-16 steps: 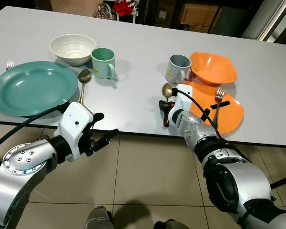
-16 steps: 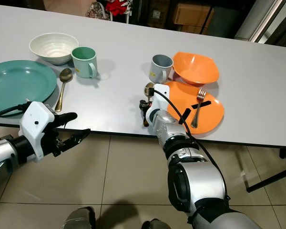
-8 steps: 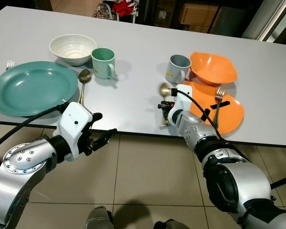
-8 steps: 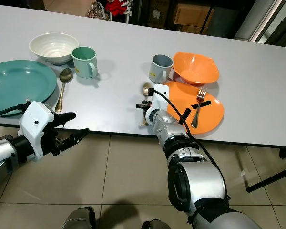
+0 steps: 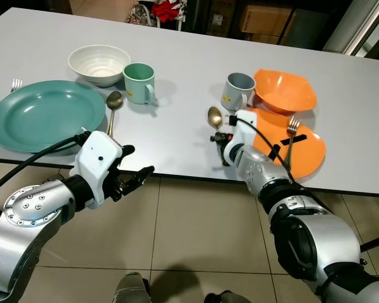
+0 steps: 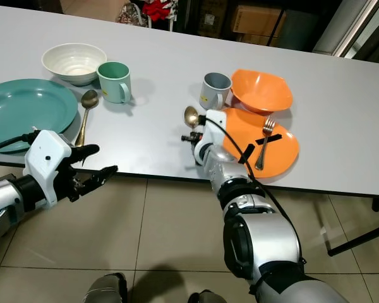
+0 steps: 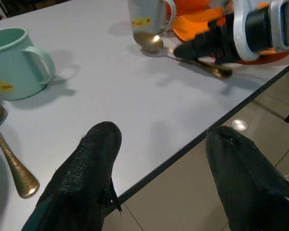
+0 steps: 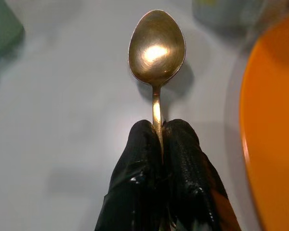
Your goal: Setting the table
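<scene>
My right gripper (image 8: pixel 159 139) is pinching the brass spoon (image 8: pixel 156 48) by its handle, fingers (image 8: pixel 183 159) shut tight w/ the handle running up between them, bowl pointing straight out ahead of the tips. It's sitting over the table (image 5: pixel 177 82) near the front edge, just beside the orange plate (image 5: pixel 306 151), which is lying to my outer side. The grey mug (image 5: pixel 239 90) is standing just past the spoon bowl, and the orange bowl (image 5: pixel 284 90) beyond the plate. A fork (image 5: pixel 289 129) is lying on the orange plate.

Vs 1 s ago: the spoon is pointing a bit further left now, its bowl further from the grey mug; half a sec ago it looked raised and tilted, handle down toward the table edge. The mug, plate and fork are sitting as before.

My left gripper (image 5: pixel 131 169) is hovering at the front of the table, above the edge, fingers (image 7: pixel 86 168) spread wide apart and holding nothing, about the same as before. Ahead of it are lying the other spoon (image 5: pixel 112 107) and the teal plate (image 5: pixel 44 113), w/ the green mug (image 5: pixel 139 82) and white bowl (image 5: pixel 98 63) further on
</scene>
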`<state>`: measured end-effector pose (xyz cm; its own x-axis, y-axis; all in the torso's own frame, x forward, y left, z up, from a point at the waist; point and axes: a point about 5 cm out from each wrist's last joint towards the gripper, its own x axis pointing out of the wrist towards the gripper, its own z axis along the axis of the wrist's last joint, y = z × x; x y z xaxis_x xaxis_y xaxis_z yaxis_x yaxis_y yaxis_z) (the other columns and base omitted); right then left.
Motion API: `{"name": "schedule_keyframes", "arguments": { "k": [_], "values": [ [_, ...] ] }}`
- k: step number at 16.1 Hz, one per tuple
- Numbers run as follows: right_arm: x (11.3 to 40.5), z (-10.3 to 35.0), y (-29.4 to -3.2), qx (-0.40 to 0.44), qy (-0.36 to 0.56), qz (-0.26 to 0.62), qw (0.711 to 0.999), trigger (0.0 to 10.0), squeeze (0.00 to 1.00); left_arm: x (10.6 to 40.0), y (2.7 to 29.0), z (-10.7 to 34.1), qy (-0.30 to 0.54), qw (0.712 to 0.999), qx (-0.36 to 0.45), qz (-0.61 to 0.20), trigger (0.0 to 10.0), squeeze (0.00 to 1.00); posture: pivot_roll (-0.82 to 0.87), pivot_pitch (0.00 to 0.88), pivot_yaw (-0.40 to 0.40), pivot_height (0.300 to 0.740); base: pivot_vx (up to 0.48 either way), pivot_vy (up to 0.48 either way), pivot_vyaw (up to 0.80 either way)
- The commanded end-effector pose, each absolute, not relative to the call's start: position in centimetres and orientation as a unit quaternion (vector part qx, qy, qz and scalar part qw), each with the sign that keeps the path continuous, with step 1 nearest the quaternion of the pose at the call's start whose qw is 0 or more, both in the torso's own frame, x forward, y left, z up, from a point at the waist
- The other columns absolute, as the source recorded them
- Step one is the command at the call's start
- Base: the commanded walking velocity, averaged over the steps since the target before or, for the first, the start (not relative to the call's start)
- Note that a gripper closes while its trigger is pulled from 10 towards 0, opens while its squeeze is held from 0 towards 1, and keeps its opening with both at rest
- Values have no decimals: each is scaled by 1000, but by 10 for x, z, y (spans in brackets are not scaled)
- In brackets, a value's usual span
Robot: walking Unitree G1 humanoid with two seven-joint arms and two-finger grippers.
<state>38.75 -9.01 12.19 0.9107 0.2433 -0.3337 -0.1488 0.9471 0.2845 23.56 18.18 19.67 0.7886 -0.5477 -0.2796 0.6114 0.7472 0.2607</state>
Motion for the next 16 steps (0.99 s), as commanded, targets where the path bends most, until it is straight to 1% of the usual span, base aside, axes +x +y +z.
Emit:
{"name": "schedule_keyframes", "arguments": {
  "k": [1,3,5,7,9,10,11,13,14,16],
  "values": [
    [398,148,-96,129,133,95,978,0,0,236,180,195,95,928,173,-315,10000,0,219,71,-73,740,0,0,0],
    [401,163,-102,126,99,88,983,0,0,236,180,196,94,928,174,-315,10000,0,219,71,-73,740,0,0,0],
    [398,169,-112,141,85,66,984,0,0,236,179,196,93,928,175,-315,10000,0,218,73,-76,740,0,0,0],
    [387,166,-128,166,84,18,982,0,0,236,178,197,91,928,174,-317,10000,0,218,72,-76,740,0,0,0],
    [377,163,-135,175,85,0,981,0,0,235,177,196,92,927,173,-321,10000,0,210,74,-71,740,0,0,0],
    [361,162,-140,181,84,-12,980,0,0,235,176,196,91,926,172,-324,10000,0,205,75,-66,740,0,0,0],
    [355,162,-141,181,84,-15,980,0,0,235,176,196,90,926,171,-324,10000,0,205,75,-66,740,0,0,0],
    [340,153,-146,181,104,-31,978,0,0,235,171,196,88,925,166,-331,10000,0,197,76,-61,740,0,0,0],
    [338,150,-149,180,110,-38,977,0,0,235,170,196,87,924,165,-333,10000,0,197,76,-61,740,0,0,0],
    [339,143,-163,167,138,-42,975,118,0,236,165,196,85,922,160,-343,10000,0,193,77,-52,740,0,0,0]
  ]
}}
